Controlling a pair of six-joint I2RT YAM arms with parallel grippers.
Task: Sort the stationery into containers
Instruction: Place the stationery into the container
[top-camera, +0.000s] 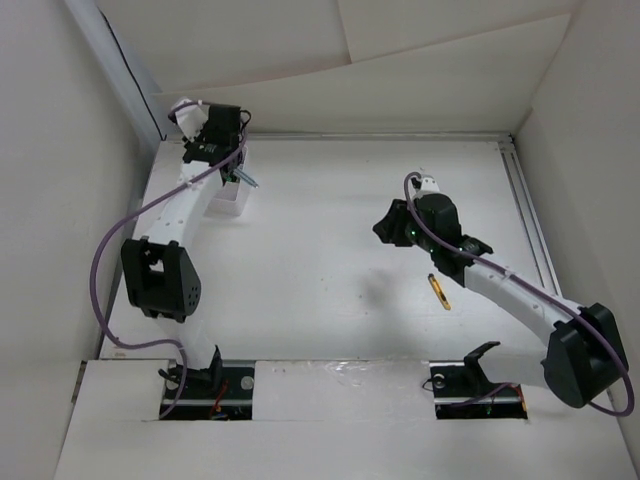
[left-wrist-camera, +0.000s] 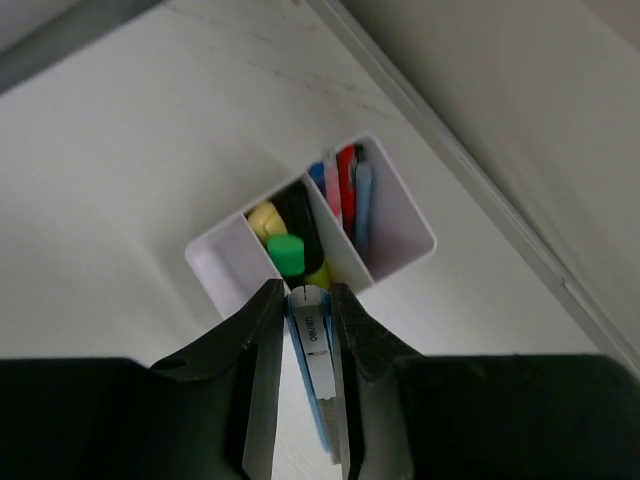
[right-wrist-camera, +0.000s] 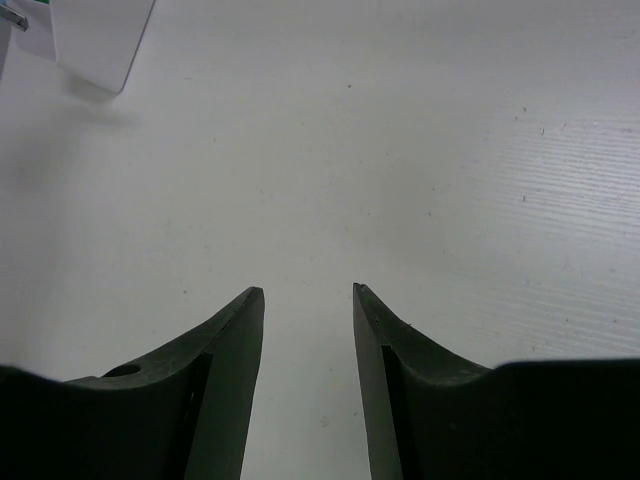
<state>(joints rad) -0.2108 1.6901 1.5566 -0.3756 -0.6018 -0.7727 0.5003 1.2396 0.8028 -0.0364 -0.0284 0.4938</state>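
The white partitioned box (left-wrist-camera: 405, 228) stands at the table's far left (top-camera: 228, 203). Its middle compartment holds yellow (left-wrist-camera: 263, 219), green-capped (left-wrist-camera: 286, 253) and black markers. Its right compartment holds blue, pink, red (left-wrist-camera: 346, 172) and light blue pens, and the left one looks empty. My left gripper (left-wrist-camera: 306, 290) hangs just above the box (top-camera: 236, 166), shut on a light blue and white pen (left-wrist-camera: 316, 350). A black-and-yellow pen (top-camera: 439, 291) lies on the table beside the right arm. Mid-table, my right gripper (right-wrist-camera: 308, 292) is open, with nothing between its fingers (top-camera: 391, 228).
A metal rail (top-camera: 526, 205) runs along the table's right edge and white walls close in the back and sides. The corner of the box (right-wrist-camera: 95, 40) shows at the top left of the right wrist view.
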